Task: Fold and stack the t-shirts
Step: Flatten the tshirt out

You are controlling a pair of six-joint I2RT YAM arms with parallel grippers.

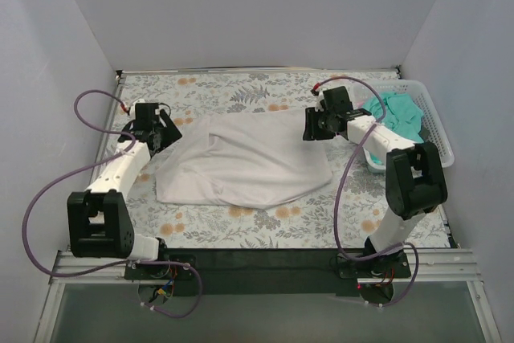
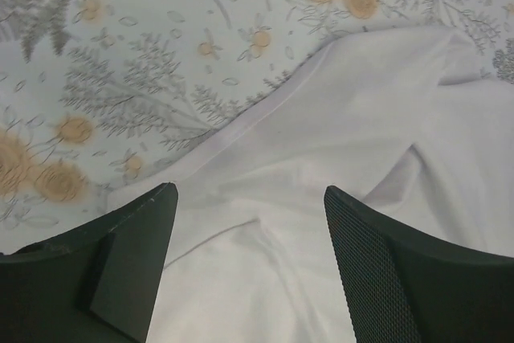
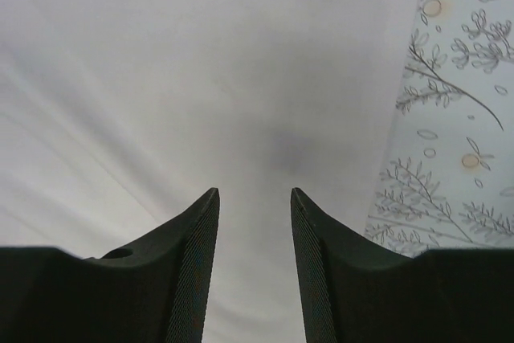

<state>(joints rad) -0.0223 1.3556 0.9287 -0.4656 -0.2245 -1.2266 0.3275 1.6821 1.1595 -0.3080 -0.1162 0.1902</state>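
Observation:
The white t-shirt (image 1: 245,160) lies partly folded in the middle of the table. The teal-green t-shirt (image 1: 399,116) lies crumpled in the white lattice basket (image 1: 434,122) at the right. My left gripper (image 1: 171,136) is open over the white shirt's left edge; in the left wrist view (image 2: 250,192) the cloth (image 2: 337,134) lies between and below the fingers, apart from them. My right gripper (image 1: 307,128) is open over the shirt's far right corner; in the right wrist view (image 3: 254,192) the white cloth (image 3: 201,78) fills the space under the fingers.
The table (image 1: 241,226) carries a floral cloth. The basket stands at the right edge, close behind my right arm. White walls close the table on three sides. Purple cables loop beside both arms.

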